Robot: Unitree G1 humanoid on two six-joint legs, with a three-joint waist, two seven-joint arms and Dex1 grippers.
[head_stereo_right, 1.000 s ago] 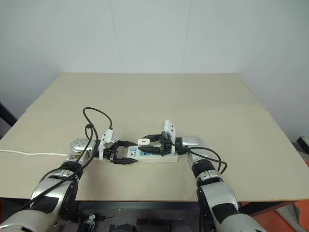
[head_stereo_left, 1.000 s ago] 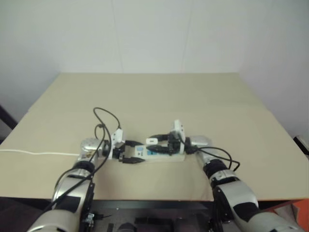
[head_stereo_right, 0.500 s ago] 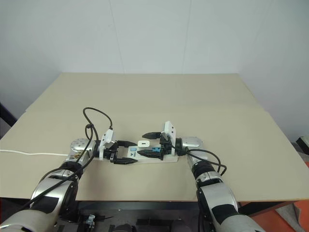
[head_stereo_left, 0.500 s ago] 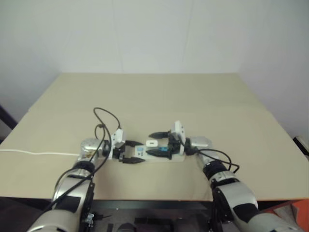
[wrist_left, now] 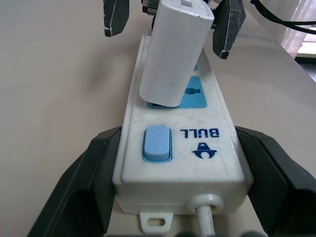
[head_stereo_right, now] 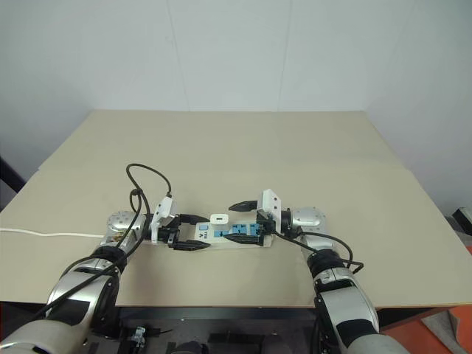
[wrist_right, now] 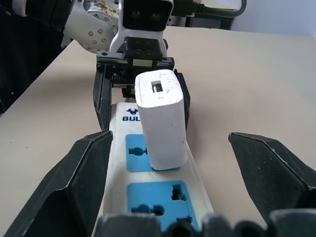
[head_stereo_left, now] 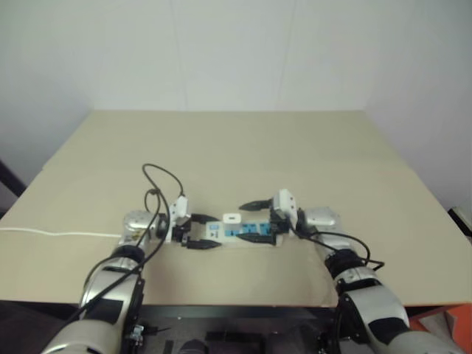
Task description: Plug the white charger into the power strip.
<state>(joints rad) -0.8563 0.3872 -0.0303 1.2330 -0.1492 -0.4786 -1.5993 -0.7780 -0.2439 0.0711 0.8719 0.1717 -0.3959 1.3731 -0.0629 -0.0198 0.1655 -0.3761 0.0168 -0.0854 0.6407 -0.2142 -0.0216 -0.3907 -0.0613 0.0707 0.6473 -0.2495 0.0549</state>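
The white charger [head_stereo_left: 231, 218] stands upright in the power strip [head_stereo_right: 203, 234], in the socket closest to the blue switch [wrist_left: 157, 142]. My left gripper [head_stereo_left: 213, 231] is shut on the strip's switch end, one black finger [wrist_left: 96, 177] pressed to each long side. To the right of the charger, my right gripper [head_stereo_left: 241, 221] is open, and its fingers [wrist_right: 74, 187] stand wide apart on either side of the strip without touching the charger [wrist_right: 160, 118]. The strip lies flat near the table's front edge.
The strip's thin white cord [head_stereo_left: 44, 233] runs left across the tan table [head_stereo_left: 236, 147] and off its edge. A white wall stands behind the table. The table's front edge is close below both grippers.
My right gripper has let go of the charger, opened wide and drawn back to the right. The charger stays upright in the strip. The left gripper has not moved.
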